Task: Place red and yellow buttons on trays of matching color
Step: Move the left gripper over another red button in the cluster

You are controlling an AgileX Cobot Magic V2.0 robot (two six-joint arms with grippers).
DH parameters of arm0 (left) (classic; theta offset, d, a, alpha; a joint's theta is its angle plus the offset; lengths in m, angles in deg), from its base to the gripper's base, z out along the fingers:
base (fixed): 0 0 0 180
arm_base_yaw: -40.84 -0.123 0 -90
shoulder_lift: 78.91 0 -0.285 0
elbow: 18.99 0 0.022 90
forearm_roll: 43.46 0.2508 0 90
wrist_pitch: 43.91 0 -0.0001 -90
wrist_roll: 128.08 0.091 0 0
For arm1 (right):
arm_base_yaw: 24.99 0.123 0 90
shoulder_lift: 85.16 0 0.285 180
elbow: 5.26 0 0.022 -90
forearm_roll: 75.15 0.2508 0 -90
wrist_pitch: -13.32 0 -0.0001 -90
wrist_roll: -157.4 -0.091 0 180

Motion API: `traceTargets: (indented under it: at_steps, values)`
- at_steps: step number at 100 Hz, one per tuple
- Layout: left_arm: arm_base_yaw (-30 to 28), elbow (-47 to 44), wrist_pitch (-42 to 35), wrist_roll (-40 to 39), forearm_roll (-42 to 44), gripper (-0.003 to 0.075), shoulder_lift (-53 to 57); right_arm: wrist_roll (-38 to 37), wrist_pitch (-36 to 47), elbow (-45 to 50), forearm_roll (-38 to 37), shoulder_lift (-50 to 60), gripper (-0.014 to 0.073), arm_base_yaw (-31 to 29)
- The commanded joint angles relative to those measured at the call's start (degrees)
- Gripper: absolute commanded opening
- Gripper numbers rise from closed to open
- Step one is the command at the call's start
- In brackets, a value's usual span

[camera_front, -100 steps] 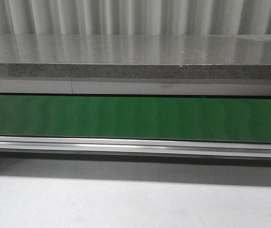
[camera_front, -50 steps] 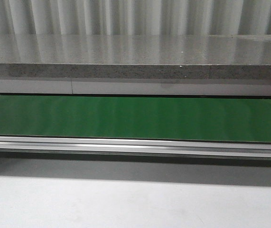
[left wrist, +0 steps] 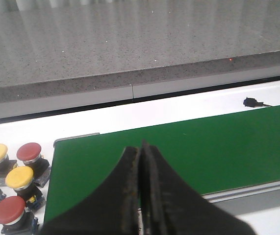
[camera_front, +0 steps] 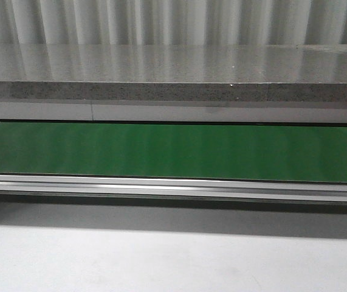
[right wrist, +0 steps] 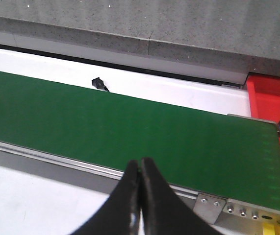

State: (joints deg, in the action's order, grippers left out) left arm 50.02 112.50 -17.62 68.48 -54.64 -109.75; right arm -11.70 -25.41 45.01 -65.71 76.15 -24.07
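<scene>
The right tool has moved over the last second — the green conveyor belt [camera_front: 173, 152] lies bare. The left tool [left wrist: 140, 196] and right tool [right wrist: 140, 196] are both pressed together, empty, over the belt. Red and yellow buttons [left wrist: 19, 177] wait beside the belt's end; the red tray [right wrist: 272, 100] lies past its other end — sorting appears already begun.

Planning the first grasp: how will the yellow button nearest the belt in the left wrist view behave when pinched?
The yellow button has a wide domed cap over a narrower dark body, so it is probably top-heavy and may tip if nudged. The glossy cap looks slippery; gripping below it seems safer. Neighbouring red buttons crowd it.
</scene>
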Motion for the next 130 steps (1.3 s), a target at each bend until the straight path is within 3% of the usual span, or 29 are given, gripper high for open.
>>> traceTargets:
  at_steps: [1, 34, 58, 72, 84, 91, 96, 130]
  values:
    - [0.41, 1.5, -5.46, -0.04, -1.08, -0.002, -0.38, 0.63, 2.71, -1.07, 0.79, 0.13, -0.0065, 0.0]
    - [-1.15, 3.43, -4.58, -0.59, -1.23, -0.002, -5.15, 0.63, 2.31, -1.07, 0.79, 0.07, -0.0065, 0.0]
    - [-9.89, 9.99, -0.47, -6.88, -1.23, -0.0006, -19.32, 0.63, 2.31, -1.07, 0.79, 0.07, -0.0065, 0.0]
    - [-16.09, 13.36, 1.97, -6.88, -1.23, 0.0153, -27.92, 0.63, 2.31, -1.07, 0.79, 0.07, -0.0065, 0.0]
    - [-19.45, 15.15, 3.21, -6.88, -1.23, 0.042, -33.83, 0.63, 2.31, -1.07, 0.79, 0.07, -0.0065, 0.0]
    - [-21.32, 16.5, 5.68, -8.01, -1.23, 0.0533, -37.08, 0.63, 2.31, -1.07, 0.79, 0.07, -0.0065, 0.0]
    - [-22.9, 17.59, 7.89, -9.33, -1.23, 0.0559, -39.67, 0.63, 2.31, -1.07, 0.79, 0.07, -0.0065, 0.0]
    - [-30.06, 28.92, 23.57, -11.9, -1.12, 0.0531, -55.42, 0.63, 2.31, -1.07, 0.79, 0.07, -0.0065, 0.0]
